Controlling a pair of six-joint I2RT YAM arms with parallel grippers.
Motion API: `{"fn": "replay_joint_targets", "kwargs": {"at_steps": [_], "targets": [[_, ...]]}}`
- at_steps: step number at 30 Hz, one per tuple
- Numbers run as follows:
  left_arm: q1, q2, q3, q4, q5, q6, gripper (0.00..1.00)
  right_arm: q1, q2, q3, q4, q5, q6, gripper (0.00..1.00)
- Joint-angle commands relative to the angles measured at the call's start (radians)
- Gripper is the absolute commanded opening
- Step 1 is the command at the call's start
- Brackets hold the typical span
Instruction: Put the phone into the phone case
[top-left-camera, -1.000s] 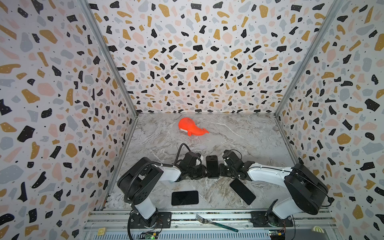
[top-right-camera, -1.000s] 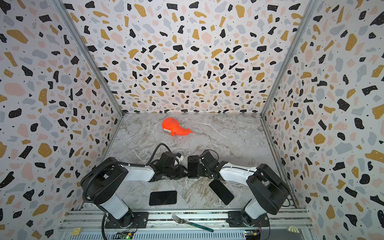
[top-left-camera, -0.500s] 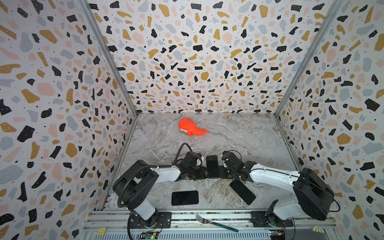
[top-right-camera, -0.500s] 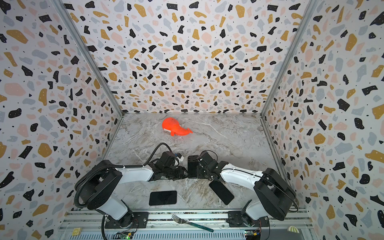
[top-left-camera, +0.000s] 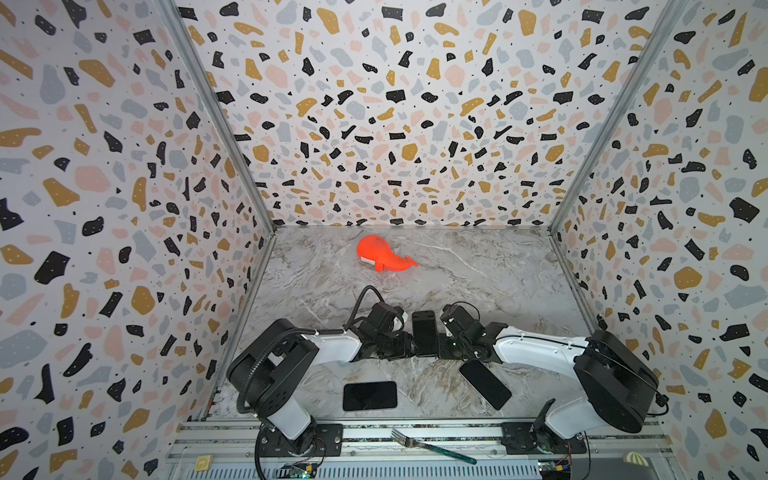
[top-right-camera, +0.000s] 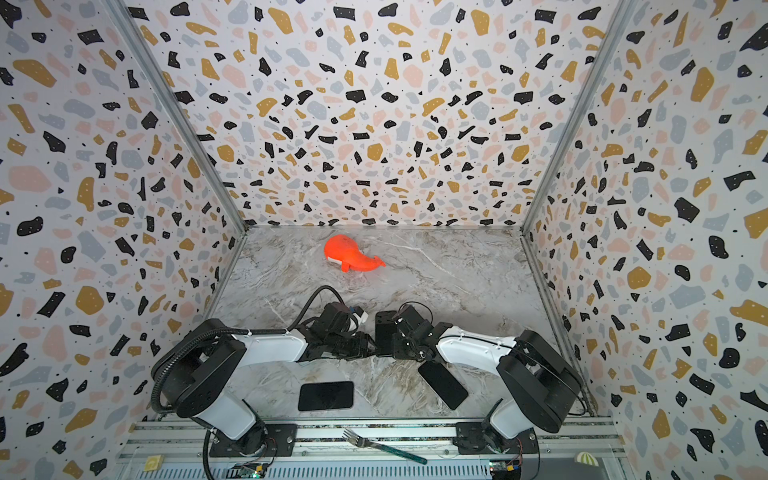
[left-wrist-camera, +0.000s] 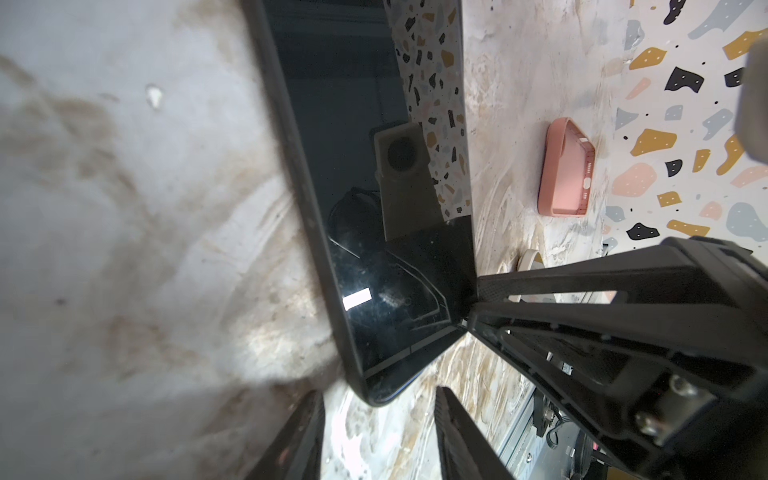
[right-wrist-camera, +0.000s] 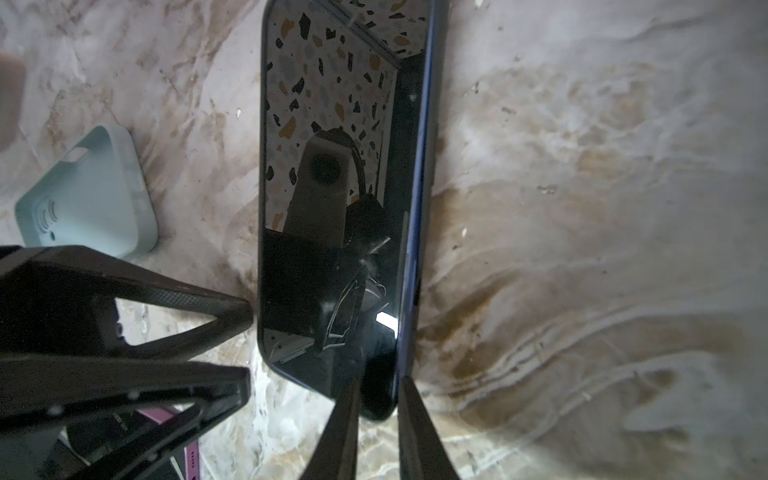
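Note:
The phone (top-left-camera: 424, 336) (top-right-camera: 384, 336), a dark slab with a glossy screen (left-wrist-camera: 374, 166) (right-wrist-camera: 332, 208), is tilted up off the marble between both grippers. The phone's blue edge (left-wrist-camera: 299, 208) runs along one long side. My right gripper (right-wrist-camera: 378, 399) (top-left-camera: 440, 347) is shut on the phone's near corner. My left gripper (left-wrist-camera: 380, 415) (top-left-camera: 409, 347) is open, and the phone's other corner sits just ahead of its gap, touching neither finger.
Two black flat slabs lie on the marble, one (top-left-camera: 370, 395) front left, one (top-left-camera: 484, 383) under the right arm. An orange whale toy (top-left-camera: 382, 257) lies at the back. A fork (top-left-camera: 432, 446) rests on the front rail. A pink case (left-wrist-camera: 565, 170) and a pale blue case (right-wrist-camera: 91, 195) show in the wrist views.
The phone has stayed between the two grippers. The rear links of both arms have shifted slightly outward.

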Motion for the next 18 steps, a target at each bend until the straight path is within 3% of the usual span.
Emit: {"fn": "replay_joint_targets", "kwargs": {"at_steps": [1, 18], "targets": [[-0.003, 0.034, -0.012, -0.004, -0.004, -0.015, 0.46, -0.002, 0.006, -0.016, 0.019, -0.03, 0.004, 0.18], [-0.022, 0.073, -0.061, 0.127, 0.024, -0.089, 0.41, 0.011, 0.038, -0.054, 0.087, -0.091, 0.032, 0.14]]}}
